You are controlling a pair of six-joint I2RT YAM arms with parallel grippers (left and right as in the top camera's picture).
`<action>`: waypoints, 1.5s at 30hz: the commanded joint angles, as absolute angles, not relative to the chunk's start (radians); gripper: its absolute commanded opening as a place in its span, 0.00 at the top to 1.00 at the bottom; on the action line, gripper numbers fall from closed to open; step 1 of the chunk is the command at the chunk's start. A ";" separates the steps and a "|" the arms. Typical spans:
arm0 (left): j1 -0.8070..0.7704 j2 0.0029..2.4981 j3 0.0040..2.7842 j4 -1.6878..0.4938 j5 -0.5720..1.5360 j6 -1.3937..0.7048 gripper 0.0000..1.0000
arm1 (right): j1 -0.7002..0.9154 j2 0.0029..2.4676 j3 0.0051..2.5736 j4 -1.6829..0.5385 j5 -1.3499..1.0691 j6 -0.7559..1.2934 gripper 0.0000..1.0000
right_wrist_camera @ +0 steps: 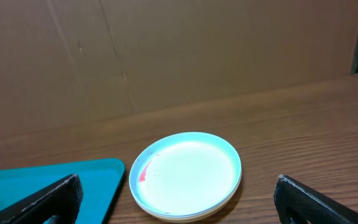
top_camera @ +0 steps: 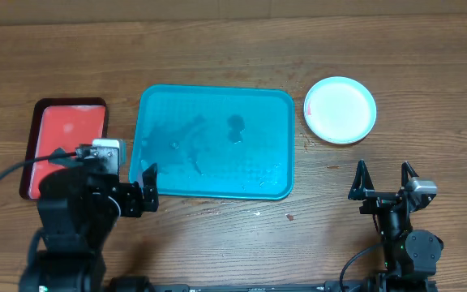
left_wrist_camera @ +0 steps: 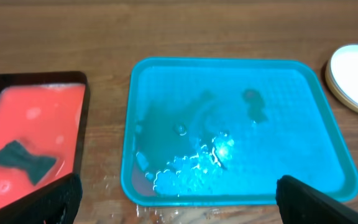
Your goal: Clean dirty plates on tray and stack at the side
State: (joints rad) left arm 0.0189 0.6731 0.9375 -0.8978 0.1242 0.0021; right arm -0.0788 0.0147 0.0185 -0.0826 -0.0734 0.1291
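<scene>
From above, the left gripper [top_camera: 147, 188] sits at the near left edge of the big blue tray [top_camera: 216, 97], with its two fingers spread apart and nothing between them. The tray stretches ahead of it and holds wet patches and a dark spot [top_camera: 235, 124]. A red tray [top_camera: 63, 130] lies at the gripper's left, partly under the arm. The right gripper [top_camera: 385, 177] is spread wide too and holds nothing. The plates [top_camera: 340, 109] sit in a pile on the table [top_camera: 428, 49], ahead of it and a bit to its left, just past the tray's right edge, with bare wood all around. From the left wrist, both black fingers [left_wrist_camera: 58, 200] show at the bottom corners, far apart. The blue tray fills the space ahead, with shiny water drops [left_wrist_camera: 191, 165] close to its near rim. To the left, the red tray holds a dark cloth [left_wrist_camera: 23, 160] shaped like a bow. From the right wrist, the fingers [right_wrist_camera: 48, 200] stand wide apart. The plates rest just ahead, white on top, with a red smear [right_wrist_camera: 143, 175] at the left rim. A brown wall [right_wrist_camera: 166, 50] stands behind.
</scene>
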 commanded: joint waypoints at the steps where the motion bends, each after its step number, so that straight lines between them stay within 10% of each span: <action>1: 0.014 0.573 0.776 -0.778 0.123 0.023 0.00 | -0.084 0.003 0.008 -0.079 -0.064 0.123 0.00; 23: 0.105 0.052 0.057 -0.098 0.011 -0.022 0.00 | -0.084 0.003 0.008 -0.079 -0.064 0.123 0.00; 45: 0.106 0.003 0.006 -0.075 -0.060 -0.100 0.00 | -0.084 0.003 0.008 -0.079 -0.064 0.123 0.00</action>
State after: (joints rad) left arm 0.0944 0.0177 0.0097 -0.0723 -0.0902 -0.1211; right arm -0.0788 0.0147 0.0185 -0.0830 -0.0731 0.1299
